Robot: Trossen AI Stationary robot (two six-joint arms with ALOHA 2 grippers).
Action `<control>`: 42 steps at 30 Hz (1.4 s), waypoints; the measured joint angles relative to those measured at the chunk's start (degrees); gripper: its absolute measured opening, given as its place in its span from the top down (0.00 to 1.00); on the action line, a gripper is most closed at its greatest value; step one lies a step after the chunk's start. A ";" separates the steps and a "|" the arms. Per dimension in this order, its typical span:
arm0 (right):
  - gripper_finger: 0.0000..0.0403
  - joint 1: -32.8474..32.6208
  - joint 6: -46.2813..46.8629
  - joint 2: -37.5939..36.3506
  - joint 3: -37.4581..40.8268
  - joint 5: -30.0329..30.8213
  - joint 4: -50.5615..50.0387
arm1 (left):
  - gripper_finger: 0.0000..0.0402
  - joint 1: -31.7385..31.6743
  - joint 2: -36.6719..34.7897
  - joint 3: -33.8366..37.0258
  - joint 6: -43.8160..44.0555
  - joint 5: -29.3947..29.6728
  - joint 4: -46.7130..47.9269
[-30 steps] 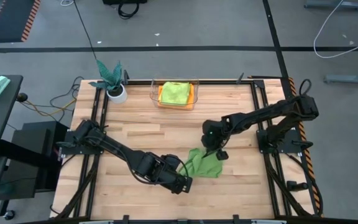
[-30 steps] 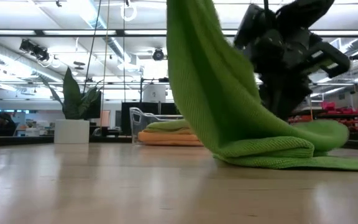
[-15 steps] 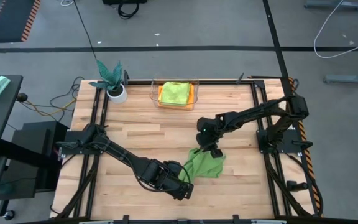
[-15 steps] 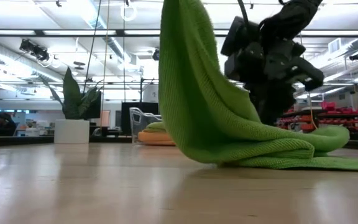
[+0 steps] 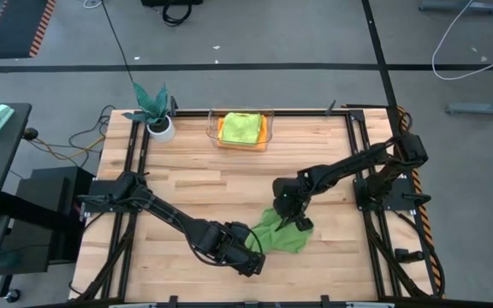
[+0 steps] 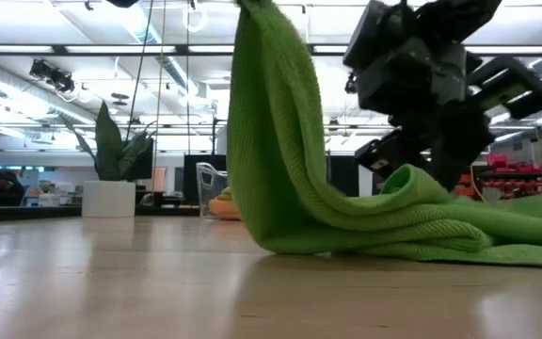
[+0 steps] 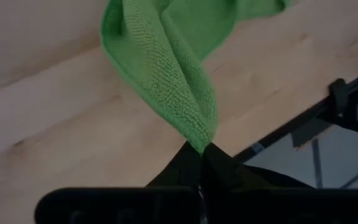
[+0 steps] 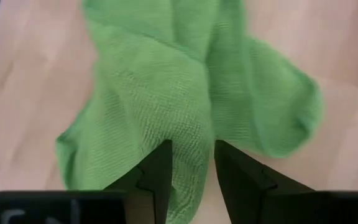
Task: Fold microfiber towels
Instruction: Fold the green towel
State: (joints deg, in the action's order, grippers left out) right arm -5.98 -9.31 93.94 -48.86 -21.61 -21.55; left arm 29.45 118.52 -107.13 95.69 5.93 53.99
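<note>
Towel [image 5: 282, 237] lifted by one corner in left pincer [image 5: 252, 243], pinched tight. Right pincer [image 5: 299, 221] spread, poised directly over crumpled far end on surface [image 5: 204, 184].

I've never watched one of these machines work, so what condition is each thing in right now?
Green towel: crumpled, one corner lifted off the table.
Left gripper: shut on that corner.
Right gripper: open, over the towel.
Bin: holds folded towels.
Plant: upright.

Nubby plush green towel [image 5: 282, 235] on smooth, satiny wooden table [image 5: 195, 184].
</note>
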 joint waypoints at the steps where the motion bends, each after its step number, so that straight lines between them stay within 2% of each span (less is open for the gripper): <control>1: 0.68 -0.75 0.45 -0.09 0.00 -0.03 -0.28 | 0.98 -0.18 0.00 0.00 -0.21 -0.02 0.18; 12: 0.68 -9.88 8.70 -0.10 0.00 0.05 -2.13 | 0.99 -1.67 0.00 0.00 -2.95 2.50 1.40; 22: 0.69 -11.89 16.13 -0.10 0.00 0.11 -1.00 | 0.98 -3.93 0.00 0.00 -6.88 3.45 1.41; 28: 0.69 -10.68 14.85 -0.10 -2.73 0.66 -1.99 | 0.99 -3.74 0.00 0.00 -7.74 3.45 1.30; 35: 0.69 -9.47 7.63 -0.10 -8.98 2.92 -5.72 | 0.99 -3.48 0.00 0.00 -7.71 3.43 1.09; 42: 0.69 -9.39 3.03 0.23 -7.41 3.59 -5.47 | 0.99 -3.48 0.00 0.00 -7.88 3.43 1.12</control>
State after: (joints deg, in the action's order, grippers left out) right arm -15.37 -6.28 94.17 -56.27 -18.02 -27.02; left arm 25.98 118.52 -107.13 87.81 9.37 55.11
